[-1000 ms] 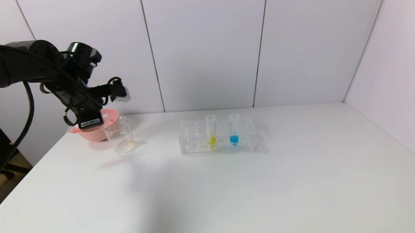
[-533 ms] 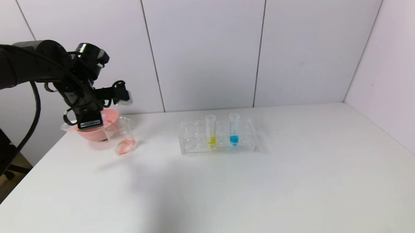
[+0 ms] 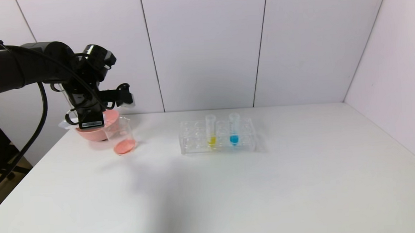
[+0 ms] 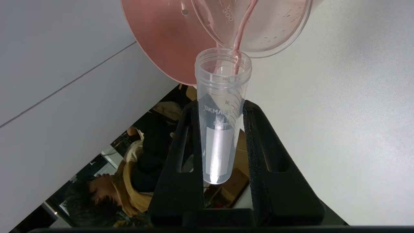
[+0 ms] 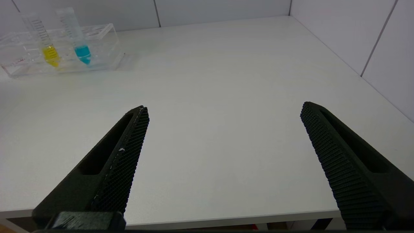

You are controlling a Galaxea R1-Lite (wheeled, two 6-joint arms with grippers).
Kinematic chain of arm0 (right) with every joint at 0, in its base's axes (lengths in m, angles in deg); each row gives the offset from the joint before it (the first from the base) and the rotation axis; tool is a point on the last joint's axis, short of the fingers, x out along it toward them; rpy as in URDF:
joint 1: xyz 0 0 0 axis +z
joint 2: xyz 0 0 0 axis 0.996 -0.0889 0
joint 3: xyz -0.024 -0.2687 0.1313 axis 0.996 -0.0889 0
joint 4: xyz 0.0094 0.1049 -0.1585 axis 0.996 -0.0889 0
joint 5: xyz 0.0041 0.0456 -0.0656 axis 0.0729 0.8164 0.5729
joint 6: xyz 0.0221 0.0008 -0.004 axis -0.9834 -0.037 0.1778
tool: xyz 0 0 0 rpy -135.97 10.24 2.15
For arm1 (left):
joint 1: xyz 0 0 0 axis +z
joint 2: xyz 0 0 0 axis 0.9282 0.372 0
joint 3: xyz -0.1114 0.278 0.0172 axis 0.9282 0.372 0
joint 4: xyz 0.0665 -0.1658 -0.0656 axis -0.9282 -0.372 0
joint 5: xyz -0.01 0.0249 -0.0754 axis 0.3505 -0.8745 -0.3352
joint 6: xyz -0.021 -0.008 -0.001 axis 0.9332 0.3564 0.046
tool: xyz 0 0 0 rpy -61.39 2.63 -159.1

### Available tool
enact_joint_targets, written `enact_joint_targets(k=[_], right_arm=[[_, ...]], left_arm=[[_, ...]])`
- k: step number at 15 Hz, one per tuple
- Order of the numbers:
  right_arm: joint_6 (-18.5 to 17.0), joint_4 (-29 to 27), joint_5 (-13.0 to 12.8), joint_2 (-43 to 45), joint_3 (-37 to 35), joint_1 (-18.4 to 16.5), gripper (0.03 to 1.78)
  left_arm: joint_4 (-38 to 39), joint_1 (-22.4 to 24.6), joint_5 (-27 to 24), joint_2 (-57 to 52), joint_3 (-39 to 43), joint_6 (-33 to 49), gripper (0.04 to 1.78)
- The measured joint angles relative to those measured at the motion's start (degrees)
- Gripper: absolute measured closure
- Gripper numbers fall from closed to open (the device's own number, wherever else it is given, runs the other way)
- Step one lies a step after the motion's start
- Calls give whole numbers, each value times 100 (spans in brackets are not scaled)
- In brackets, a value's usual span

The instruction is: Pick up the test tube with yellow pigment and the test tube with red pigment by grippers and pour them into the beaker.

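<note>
My left gripper (image 3: 91,123) is at the table's far left, shut on the test tube with red pigment (image 4: 222,116). It holds the tube tipped with its mouth at the rim of the beaker (image 3: 120,135). In the left wrist view a thin red stream (image 4: 242,30) runs from the tube's mouth into the beaker (image 4: 278,29), and the tube looks nearly drained. Red liquid (image 3: 125,146) lies in the beaker's bottom. The test tube with yellow pigment (image 3: 211,131) stands upright in the clear rack (image 3: 195,146); it also shows in the right wrist view (image 5: 46,40). My right gripper (image 5: 223,108) is open and empty over the near table edge, out of the head view.
A pink bowl (image 3: 94,133) stands right behind the beaker, touching or nearly touching it. A blue-tipped tube (image 3: 233,130) stands in the rack beside the yellow one. White walls close the table's back and right sides. The table's left edge is near the bowl.
The left gripper has shifted slightly right and tipped the tube further. The beaker's bottom went from clear to filled with red liquid.
</note>
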Motion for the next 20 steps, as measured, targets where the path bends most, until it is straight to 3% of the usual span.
enact_joint_targets(k=[3,6,9,12,14,18,20], right_arm=[[2,0,0,0,0,0,10],[0,0,0,0,0,0,10],[0,0,0,0,0,0,10],[2,-2,2,0,0,0,10],[2,0,0,0,0,0,10],[0,0,0,0,0,0,10],[0,-2,0,0,0,0,10]], left_arm=[[12,-52,377,37,0,-68,141],[23,-56,361,50,6,-40,141],[65,-45,33,-24,11,37,141],[91,165,-985,-206,52,496,141],[202,402,-1955,-323,69,1075,141],[841,961,-4029,-601,196,2798,141],[1182,1241,-4669,-802,367,3647,141]])
